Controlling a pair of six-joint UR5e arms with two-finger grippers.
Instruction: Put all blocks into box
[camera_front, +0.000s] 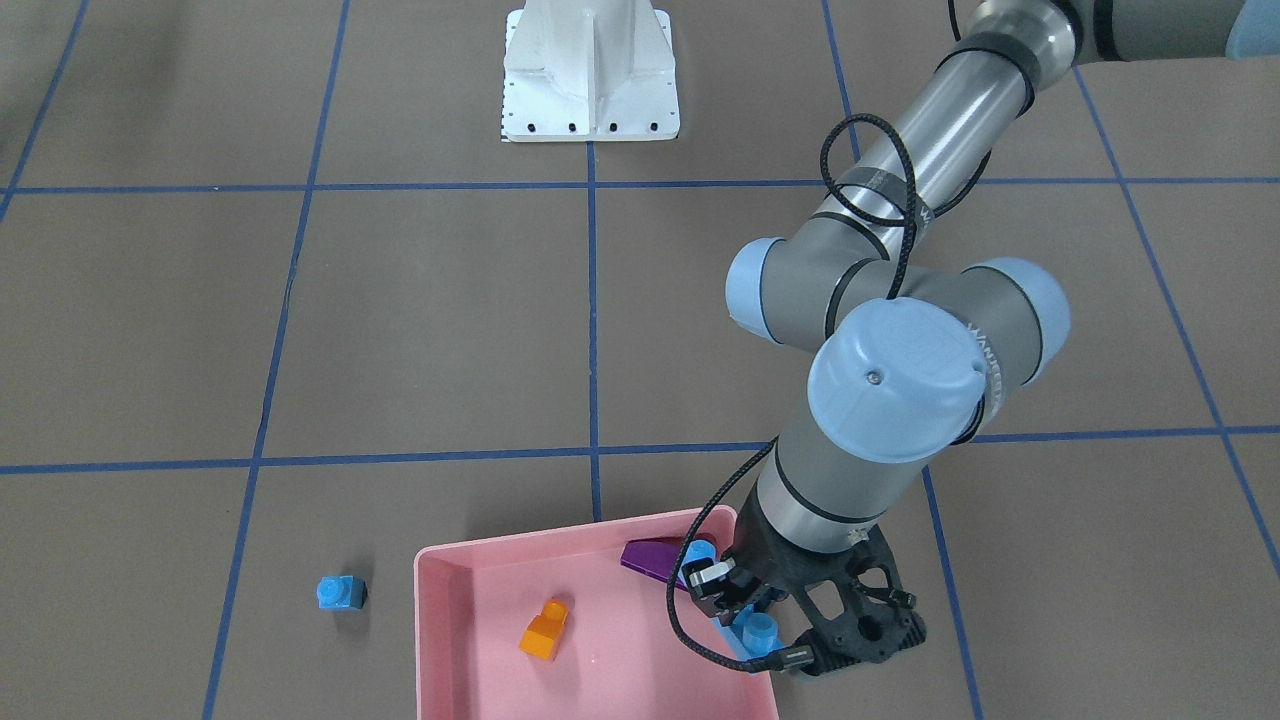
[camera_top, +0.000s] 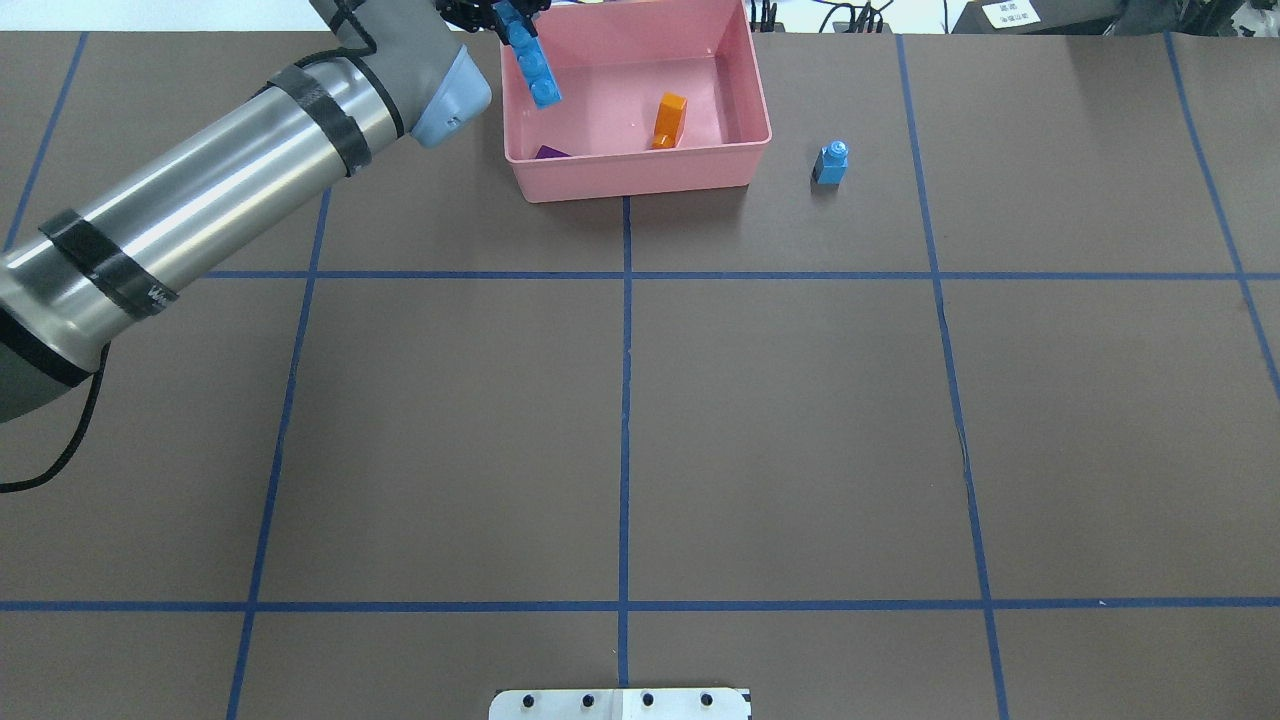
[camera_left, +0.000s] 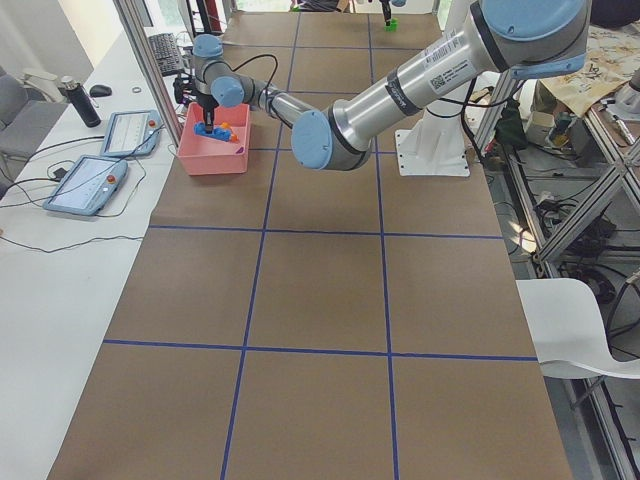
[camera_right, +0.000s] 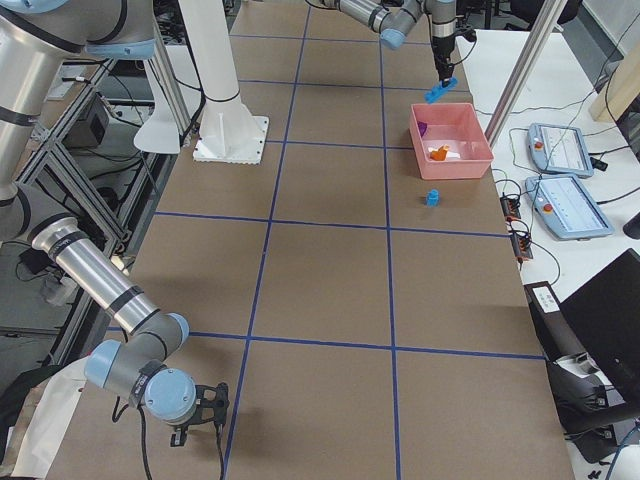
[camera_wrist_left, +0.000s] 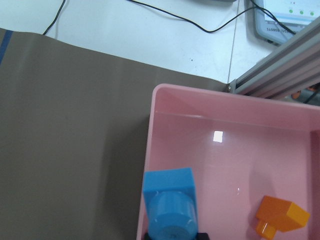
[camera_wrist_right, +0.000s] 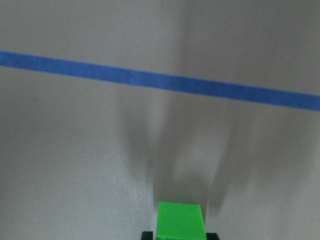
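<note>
— Brown table (camera_top: 800, 420), ruled into big squares by blue tape lines (camera_top: 625, 400). What sits on it?

— Seen from over the robot's shoulders, the pink box (camera_top: 640, 178) stands at the far edge. An orange block (camera_top: 670, 120) lies inside near the middle. A purple block (camera_top: 551, 153) is tucked in the near-left corner. A small blue block (camera_top: 831, 163) stands on the table just right of the box, outside it.

— And the arms?

— The left end effector (camera_front: 727, 592) hangs over the box's left side, clamped on the long blue block (camera_top: 533, 68), which slants above the left wall. The right end effector (camera_wrist_right: 179, 234) is at the table's right end, well apart from the box. Its pads are closing on the green block (camera_wrist_right: 180, 219), above bare table and one tape line.

— The room?

— A white pedestal (camera_front: 590, 70) is bolted at the table's near edge. Beyond the far edge, a white strip of worktop (camera_left: 60, 300) carries two control tablets (camera_right: 570, 205) and loose cables. Aluminium frame posts (camera_right: 525, 60) rise beside the box. A white chair (camera_left: 575, 320) stands off the near side.
</note>
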